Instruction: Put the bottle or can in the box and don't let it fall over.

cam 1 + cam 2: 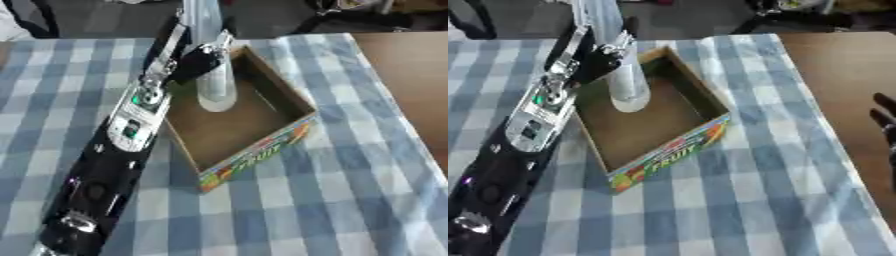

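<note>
Left hand [199, 59] fingers curled round tall clear plastic bottle [214, 85], upper centre, base inside open cardboard fruit box [262, 145]. Lower straight, seat base flat, then release. Right hand [884, 120], right edge: fingers unclear.

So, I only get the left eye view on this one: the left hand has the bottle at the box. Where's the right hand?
Observer: The right hand shows only in the right eye view, at its right edge.
Operator: Over the cloth?
Observer: No, over the bare wood table, beside the cloth.
Operator: Holding anything?
Observer: Nothing; its fingers look straight.
</note>
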Tool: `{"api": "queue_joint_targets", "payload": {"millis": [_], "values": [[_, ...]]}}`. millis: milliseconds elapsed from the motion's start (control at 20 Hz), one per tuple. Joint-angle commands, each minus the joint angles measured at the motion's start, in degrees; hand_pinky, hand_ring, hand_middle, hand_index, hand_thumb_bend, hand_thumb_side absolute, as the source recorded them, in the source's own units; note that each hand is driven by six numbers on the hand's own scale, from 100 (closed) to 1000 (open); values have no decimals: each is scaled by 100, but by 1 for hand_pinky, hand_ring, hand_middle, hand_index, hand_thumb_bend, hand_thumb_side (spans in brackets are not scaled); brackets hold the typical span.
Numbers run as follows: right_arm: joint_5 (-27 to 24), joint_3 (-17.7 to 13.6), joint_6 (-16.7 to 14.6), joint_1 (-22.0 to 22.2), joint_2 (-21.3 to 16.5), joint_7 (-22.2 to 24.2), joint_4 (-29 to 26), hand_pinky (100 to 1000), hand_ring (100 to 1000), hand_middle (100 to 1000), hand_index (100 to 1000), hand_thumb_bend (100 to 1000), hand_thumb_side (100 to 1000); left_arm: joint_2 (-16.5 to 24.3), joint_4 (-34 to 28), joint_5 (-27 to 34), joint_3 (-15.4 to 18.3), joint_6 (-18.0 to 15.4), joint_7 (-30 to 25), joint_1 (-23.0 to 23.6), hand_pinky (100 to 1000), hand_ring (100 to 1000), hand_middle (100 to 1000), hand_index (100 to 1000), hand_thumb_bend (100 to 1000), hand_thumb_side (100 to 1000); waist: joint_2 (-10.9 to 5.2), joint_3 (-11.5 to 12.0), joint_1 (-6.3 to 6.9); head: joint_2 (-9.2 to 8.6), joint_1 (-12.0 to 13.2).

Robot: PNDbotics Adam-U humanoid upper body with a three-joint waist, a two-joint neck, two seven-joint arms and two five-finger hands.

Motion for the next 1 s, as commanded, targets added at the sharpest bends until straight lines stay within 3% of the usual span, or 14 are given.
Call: {"api": "queue_joint_targets", "payload": {"millis": [50, 150, 250, 300, 350, 400, 450, 500, 550, 700, 1000], "values": [[-40, -22, 9, -28, -86, 22, -134, 942, 920, 1000, 897, 100, 582, -23, 105, -116, 28, -188, 31, -158, 250, 1000, 456, 134, 100, 628, -97, -18, -29, -30, 26], [-37, -22, 11, -24, -82, 24, -134, 942, 920, 1000, 897, 100, 582, -30, 177, -122, 28, -198, -10, -159, 269, 1000, 477, 148, 100, 632, -99, -23, -27, -31, 30], [-35, -23, 13, -20, -82, 23, -134, 942, 920, 1000, 897, 100, 582, -32, 232, -113, 23, -147, -101, -153, 382, 1000, 577, 225, 100, 610, -101, -24, -24, -30, 27], [-34, -23, 14, -18, -82, 22, -134, 942, 919, 1000, 897, 100, 583, -26, 251, -117, 17, -115, -172, -149, 547, 1000, 745, 368, 100, 522, -102, -23, -21, -26, 22], [-33, -23, 16, -16, -83, 21, -134, 942, 919, 1000, 897, 100, 583, -7, 251, -178, 13, -87, -248, -149, 643, 1000, 848, 475, 100, 380, -104, -21, -18, -24, 18], [-31, -24, 18, -12, -83, 20, -134, 942, 919, 1000, 897, 100, 583, 17, 231, -298, 2, -82, -346, -149, 769, 1000, 941, 569, 100, 364, -105, -17, -14, -24, 12], [-27, -25, 21, -6, -82, 17, -134, 942, 919, 1000, 897, 100, 583, 34, 208, -446, 7, -69, -442, -147, 788, 1000, 947, 575, 100, 353, -107, -13, -11, -20, 6], [-25, -25, 24, -2, -82, 14, -134, 942, 919, 1000, 898, 100, 583, 50, 190, -601, 17, -47, -527, -145, 929, 1000, 1000, 675, 100, 469, -110, -9, -8, -17, 5], [-25, -25, 26, -1, -81, 13, -134, 942, 919, 1000, 897, 100, 583, 57, 187, -759, 32, -12, -633, -140, 995, 1000, 1000, 721, 100, 532, -113, -4, -6, -14, 3], [-22, -30, 23, 14, -87, 8, -134, 942, 919, 1000, 897, 100, 583, 65, 219, -977, 106, 117, -918, -107, 1000, 1000, 1000, 761, 100, 598, -122, 17, -6, -7, -9], [-20, -41, 5, 41, -107, 2, -134, 942, 920, 1000, 897, 100, 581, 117, 174, -1052, 126, 301, -1018, -42, 1000, 1000, 1000, 759, 100, 613, -143, 60, -9, -7, -40]]}}
